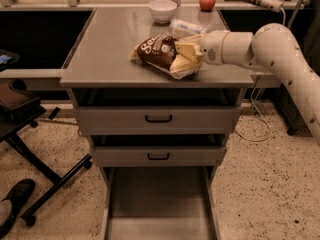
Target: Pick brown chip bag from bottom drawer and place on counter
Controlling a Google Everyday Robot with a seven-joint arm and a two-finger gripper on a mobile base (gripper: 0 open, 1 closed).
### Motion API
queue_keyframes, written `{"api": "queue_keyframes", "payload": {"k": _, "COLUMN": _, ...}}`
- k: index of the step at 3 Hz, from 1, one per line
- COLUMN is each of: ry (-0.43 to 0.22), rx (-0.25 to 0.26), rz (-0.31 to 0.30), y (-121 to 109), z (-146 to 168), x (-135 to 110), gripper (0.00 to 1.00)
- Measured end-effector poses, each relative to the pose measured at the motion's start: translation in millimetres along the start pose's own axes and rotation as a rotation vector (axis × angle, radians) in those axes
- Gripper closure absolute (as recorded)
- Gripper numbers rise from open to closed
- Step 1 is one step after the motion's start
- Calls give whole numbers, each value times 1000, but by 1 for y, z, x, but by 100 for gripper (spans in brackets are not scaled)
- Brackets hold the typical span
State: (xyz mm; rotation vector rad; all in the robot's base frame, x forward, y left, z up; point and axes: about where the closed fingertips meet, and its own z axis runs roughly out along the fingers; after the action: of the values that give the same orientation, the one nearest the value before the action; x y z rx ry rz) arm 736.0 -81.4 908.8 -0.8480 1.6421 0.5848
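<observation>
We saw the end effector point(179, 58) over the right front part of the bench point(107, 51), reaching in from the right on its white arm point(272, 46). Its two yellowish fingers point(189, 48) were opening around the right end of the brown chip bag point(159, 51), one above and one below. The bag lay tilted, with its lower edge seeming to touch the bench top, though we could not be sure. Behind it lay a clear plastic bottle point(187, 28), and farther back stood a white bowl point(162, 10) and a red apple point(207, 1). The bottom drawer point(159, 204) stood pulled out, showing its flat grey floor.
</observation>
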Motion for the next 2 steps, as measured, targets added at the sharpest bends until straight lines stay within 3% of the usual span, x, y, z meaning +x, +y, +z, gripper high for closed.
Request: {"api": "queue_keyframes", "payload": {"k": 2, "ry": 0, "rx": 0, "rz": 0, "y": 0, "z": 0, "x": 0, "gripper": 35}}
